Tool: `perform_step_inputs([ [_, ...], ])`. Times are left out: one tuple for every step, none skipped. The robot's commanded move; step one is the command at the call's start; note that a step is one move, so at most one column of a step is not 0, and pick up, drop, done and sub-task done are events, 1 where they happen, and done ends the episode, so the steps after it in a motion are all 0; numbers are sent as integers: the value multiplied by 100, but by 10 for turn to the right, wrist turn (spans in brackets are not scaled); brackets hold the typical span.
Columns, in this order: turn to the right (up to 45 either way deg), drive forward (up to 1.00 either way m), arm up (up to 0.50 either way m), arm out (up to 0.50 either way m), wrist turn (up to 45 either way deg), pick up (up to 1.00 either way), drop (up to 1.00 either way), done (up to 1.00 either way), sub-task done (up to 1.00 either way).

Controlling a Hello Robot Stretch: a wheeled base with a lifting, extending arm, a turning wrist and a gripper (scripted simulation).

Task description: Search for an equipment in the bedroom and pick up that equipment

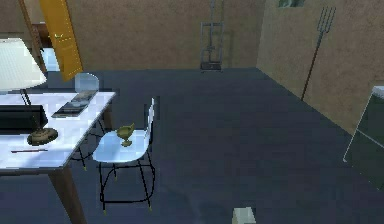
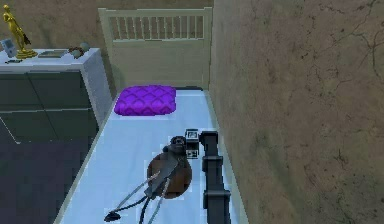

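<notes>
My end effector [image 2: 172,158] sits low in the middle of the arm side view, over the pale blue bed [image 2: 125,150]. I cannot tell how wide its fingers stand. A brown, round ball lies on the sheet right at it, so I cannot tell whether I hold anything.

A purple quilted pillow [image 2: 145,100] lies above, below the cream slatted headboard [image 2: 160,35]. A brown wall [image 2: 300,100] hems the bed's right edge, and a grey dresser [image 2: 50,100] stands at its left.

In the forward view, dark blue floor [image 1: 250,130] lies open through the middle and right. A white table [image 1: 70,140] and white chair [image 1: 125,150] crowd the left.
</notes>
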Motion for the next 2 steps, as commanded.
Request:
perform_step_inputs([
  [0, 0, 0, 0, 450, 0, 0, 0, 0],
  [0, 0, 0, 0, 450, 0, 0, 0, 0],
])
